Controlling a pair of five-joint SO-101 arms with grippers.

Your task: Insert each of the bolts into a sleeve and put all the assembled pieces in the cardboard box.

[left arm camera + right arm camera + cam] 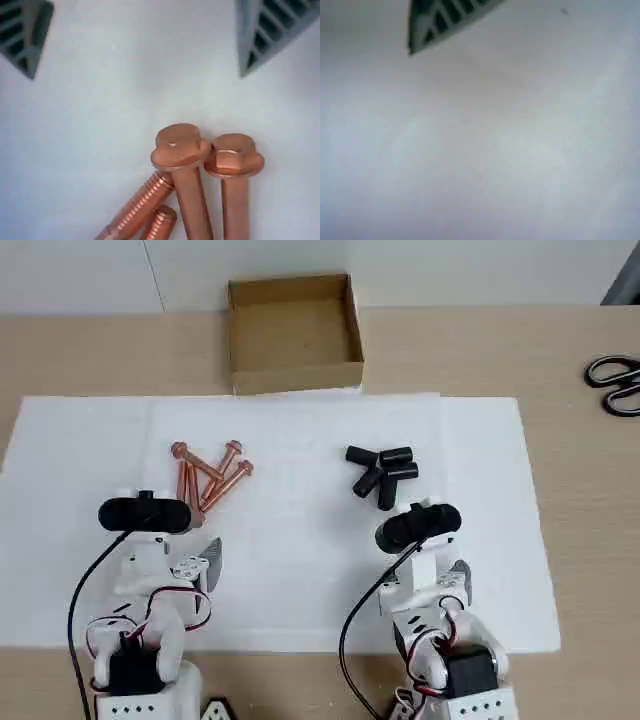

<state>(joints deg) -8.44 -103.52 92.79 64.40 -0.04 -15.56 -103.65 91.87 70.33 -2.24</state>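
Scissors (615,383) on wooden table (100,350); white sheet (300,570) beside.

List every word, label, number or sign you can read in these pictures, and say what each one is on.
None can be read. The cardboard box, the copper bolts, the black sleeves, the white sheet and the scissors all show plain surfaces with no print.

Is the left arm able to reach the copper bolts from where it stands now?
Probably yes: the left gripper hangs open close to the bolts, which lie bare on the white sheet, nothing between them.
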